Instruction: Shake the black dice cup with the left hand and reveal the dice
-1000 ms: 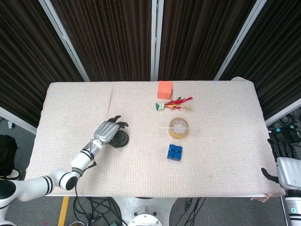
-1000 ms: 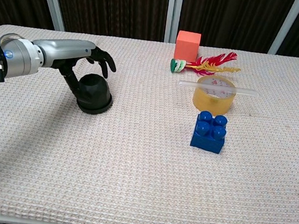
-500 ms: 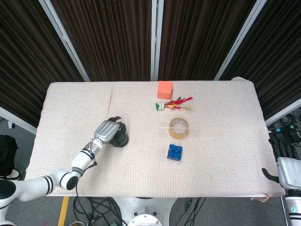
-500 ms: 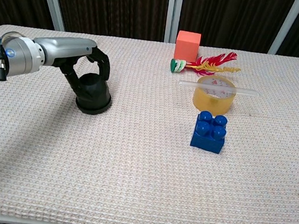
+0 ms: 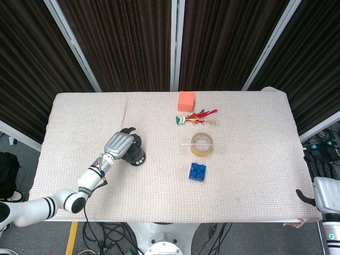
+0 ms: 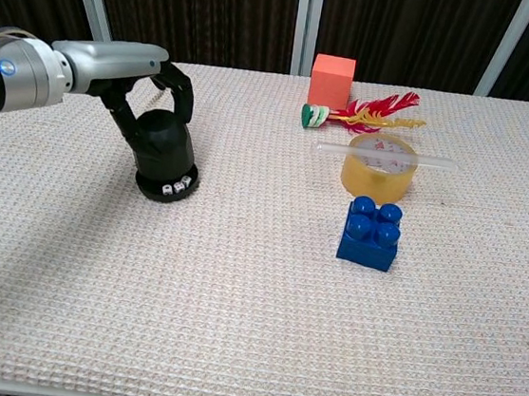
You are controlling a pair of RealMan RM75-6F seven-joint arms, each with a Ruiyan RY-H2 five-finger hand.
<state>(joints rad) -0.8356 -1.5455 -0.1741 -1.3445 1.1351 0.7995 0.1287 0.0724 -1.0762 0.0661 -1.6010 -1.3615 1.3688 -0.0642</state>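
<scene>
Since a second ago the left hand [image 6: 148, 84] has closed around the cup [image 6: 164, 144] and raised it a little off its base [image 6: 163, 189], so white dice [image 6: 177, 185] now show under the rim at the near edge. Its fingers [image 6: 178, 93] wrap the cup's upper part, thumb on one side and the rest on the other, in a firm hold. The cup sits at the left of the surface [image 6: 253, 302], well apart from the tape roll [image 6: 378, 165], blue brick [image 6: 371, 232], orange block [image 6: 331, 79] and feather toy [image 6: 360, 112].

I judge this to be the reveal step, just begun; whether a shake is done I cannot tell. Next the cup needs a straight lift clear of the base, then a move aside, without knocking the dice. Three dice can be seen on the base. The right hand [image 5: 317, 171] rests off the right edge, its hold unclear.
</scene>
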